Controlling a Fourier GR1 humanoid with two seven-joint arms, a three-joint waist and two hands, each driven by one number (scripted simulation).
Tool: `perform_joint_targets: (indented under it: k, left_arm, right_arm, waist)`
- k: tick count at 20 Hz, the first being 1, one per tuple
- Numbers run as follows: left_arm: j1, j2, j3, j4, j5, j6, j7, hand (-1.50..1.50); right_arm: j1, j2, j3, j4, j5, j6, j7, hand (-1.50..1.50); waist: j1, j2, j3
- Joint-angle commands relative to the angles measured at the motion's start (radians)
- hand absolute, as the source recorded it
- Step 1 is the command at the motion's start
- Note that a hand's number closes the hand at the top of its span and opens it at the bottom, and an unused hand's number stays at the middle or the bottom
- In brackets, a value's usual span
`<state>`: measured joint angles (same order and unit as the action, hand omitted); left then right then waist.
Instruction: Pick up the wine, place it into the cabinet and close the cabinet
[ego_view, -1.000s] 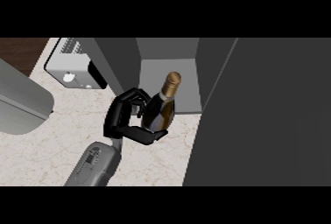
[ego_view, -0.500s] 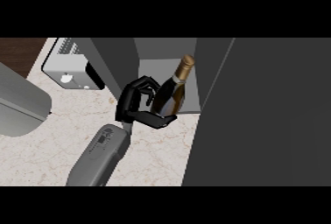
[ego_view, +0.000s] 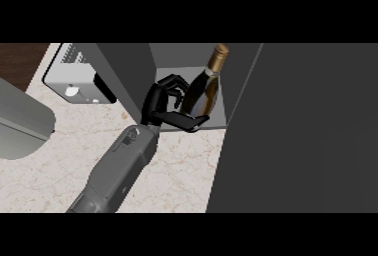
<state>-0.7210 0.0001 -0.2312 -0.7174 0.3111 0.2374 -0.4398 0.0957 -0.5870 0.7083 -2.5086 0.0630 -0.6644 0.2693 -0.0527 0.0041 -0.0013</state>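
One hand (ego_view: 164, 102) curls round the wine bottle (ego_view: 204, 90), holding it upright just inside the open cabinet (ego_view: 244, 80) so it can stand on the shelf once released.

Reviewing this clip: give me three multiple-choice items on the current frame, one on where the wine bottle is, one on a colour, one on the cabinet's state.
1. Where is the wine bottle?
A. flat on the counter
B. held in the cabinet opening
C. on the toaster

2. What colour is the hand beside the bottle?
A. black
B. white
C. red

3. What state is the cabinet in?
A. door shut
B. door missing
C. door open

Key: 1 B, the hand holds it upright there; 2 A, the fingers curled at the bottle are black; 3 C, the interior shows beside the swung-out door.
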Motion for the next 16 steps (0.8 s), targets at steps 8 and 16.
perform_joint_targets:
  k: [8,16]
  left_arm:
    - [-0.208,0.0,-0.018,0.303,0.017,0.065,-0.028,1.5]
    - [-0.273,0.0,0.024,0.415,0.115,0.087,-0.02,1.5]
  right_arm:
    - [0.1,-0.005,0.031,-0.139,-0.014,0.013,-0.039,-1.5]
    - [0.102,-0.017,0.023,-0.16,-0.031,0.032,-0.028,-1.5]
  waist:
    - [-0.019,0.006,0.001]
    - [-0.033,0.012,-0.001]
